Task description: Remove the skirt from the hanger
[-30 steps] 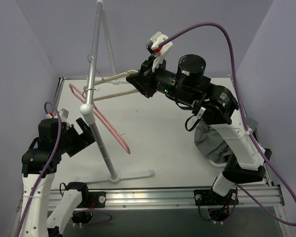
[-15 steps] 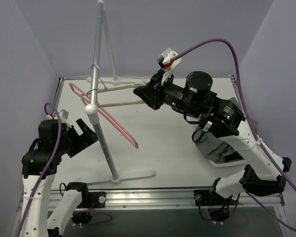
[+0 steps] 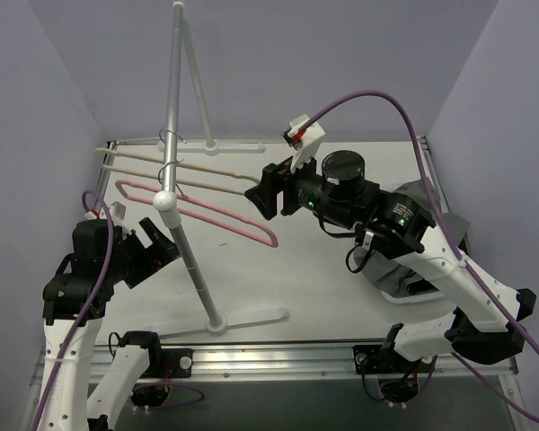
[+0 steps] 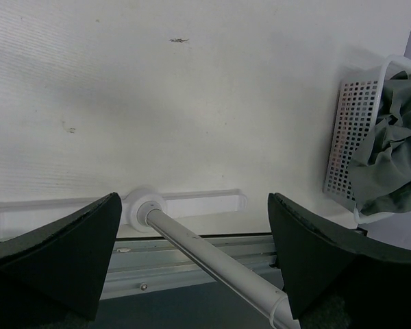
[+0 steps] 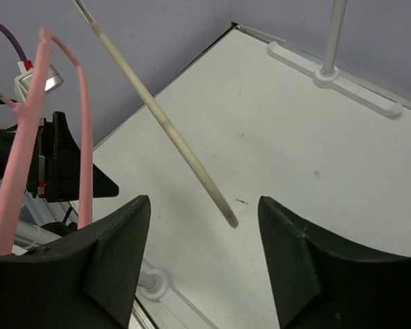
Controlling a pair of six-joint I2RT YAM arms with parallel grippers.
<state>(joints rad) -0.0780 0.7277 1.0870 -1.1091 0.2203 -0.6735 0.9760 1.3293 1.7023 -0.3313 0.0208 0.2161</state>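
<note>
The grey-green skirt (image 4: 392,147) lies crumpled in a white basket (image 4: 353,130) at the table's right side, off any hanger; it also shows under the right arm (image 3: 386,268). A bare cream hanger (image 3: 189,171) and a pink hanger (image 3: 207,208) hang on the rack's silver rail (image 3: 171,108). My right gripper (image 3: 268,193) is open at the cream hanger's right end, whose tip (image 5: 229,218) hangs free between the jaws, touching neither. My left gripper (image 3: 157,247) is open beside the rack's pole (image 4: 205,250), holding nothing.
The rack's pole slants up from a white foot (image 3: 242,319) near the front edge; a second foot (image 3: 242,144) stands at the back. Purple walls close in on the left, back and right. A metal rail (image 3: 278,359) runs along the near edge.
My right gripper has opened and let go of the cream hanger's end. It came down and toward the front meanwhile, and both hangers swung round to lie more across the table.
</note>
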